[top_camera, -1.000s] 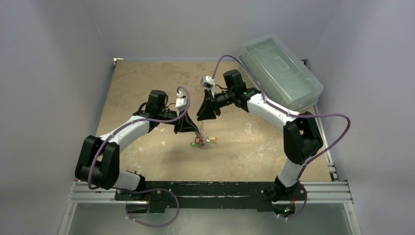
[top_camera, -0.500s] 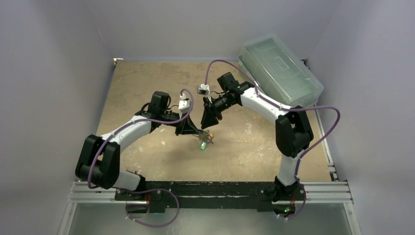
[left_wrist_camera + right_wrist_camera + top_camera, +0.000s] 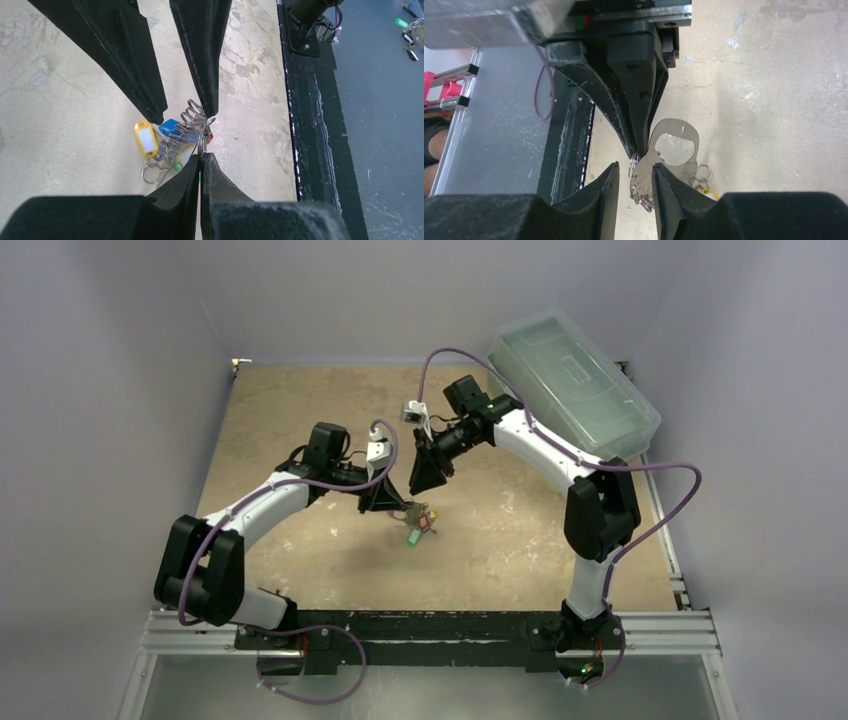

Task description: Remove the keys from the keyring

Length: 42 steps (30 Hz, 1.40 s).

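Right wrist, flat arched metal keyring (image 3: 670,126), mottled beige table (image 3: 774,100)

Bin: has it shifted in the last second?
No. The bin keeps its place at the table's far right corner.

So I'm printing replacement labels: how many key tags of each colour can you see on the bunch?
Yellow tag: 1
Blue tag: 1
Red tag: 1
Green tag: 1
Total: 4 tags showing; more may be hidden among the keys.
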### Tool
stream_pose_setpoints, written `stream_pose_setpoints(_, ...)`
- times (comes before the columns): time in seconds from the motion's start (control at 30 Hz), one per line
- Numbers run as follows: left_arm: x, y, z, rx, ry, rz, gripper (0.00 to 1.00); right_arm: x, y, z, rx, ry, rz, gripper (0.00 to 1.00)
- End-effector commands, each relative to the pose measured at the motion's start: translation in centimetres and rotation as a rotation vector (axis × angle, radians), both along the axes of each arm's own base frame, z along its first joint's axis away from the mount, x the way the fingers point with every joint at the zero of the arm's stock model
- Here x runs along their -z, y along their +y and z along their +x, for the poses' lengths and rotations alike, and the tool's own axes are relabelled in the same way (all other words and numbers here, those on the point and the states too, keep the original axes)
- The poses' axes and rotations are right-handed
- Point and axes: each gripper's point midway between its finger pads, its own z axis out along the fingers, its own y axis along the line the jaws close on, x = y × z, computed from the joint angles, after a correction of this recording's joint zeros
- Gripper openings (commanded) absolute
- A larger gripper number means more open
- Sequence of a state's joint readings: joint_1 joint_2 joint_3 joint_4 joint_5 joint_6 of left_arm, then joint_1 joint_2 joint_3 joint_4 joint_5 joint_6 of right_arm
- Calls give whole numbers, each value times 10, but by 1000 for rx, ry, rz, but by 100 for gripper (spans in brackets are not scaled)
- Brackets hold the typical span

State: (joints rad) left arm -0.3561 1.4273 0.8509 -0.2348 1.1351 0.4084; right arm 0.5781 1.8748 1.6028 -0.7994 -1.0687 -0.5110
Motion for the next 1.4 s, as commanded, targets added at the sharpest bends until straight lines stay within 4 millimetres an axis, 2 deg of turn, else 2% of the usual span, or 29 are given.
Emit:
stream_pose_setpoints(0.0,-16,-3,7,19,-69,-3,0,-23,5,-4,-26,-4,39,35)
stream_pose_setpoints(0.47,-22,-3,8,27,-79,17,0,-10,12,-16,-64,14,-36,32)
stream_pose_setpoints(0.7,-22,-4,8,29,-76,15,0,-6,13,-17,-71,6,-63,28)
stream_pose_setpoints(0.87,-22,-4,8,29,-76,15,0,-4,13,-16,-74,5,-70,15)
stream_pose_setpoints(1.03,-22,-5,8,29,-72,14,0,-3,14,-16,-76,6,-80,9)
stream_pose_setpoints(1.13,-23,-6,8,30,-68,10,0,-3,15,-17,-79,7,-73,0)
stream_pose_setpoints(1.37,-21,-5,6,31,-42,12,3,-10,18,-16,-47,-40,17,0)
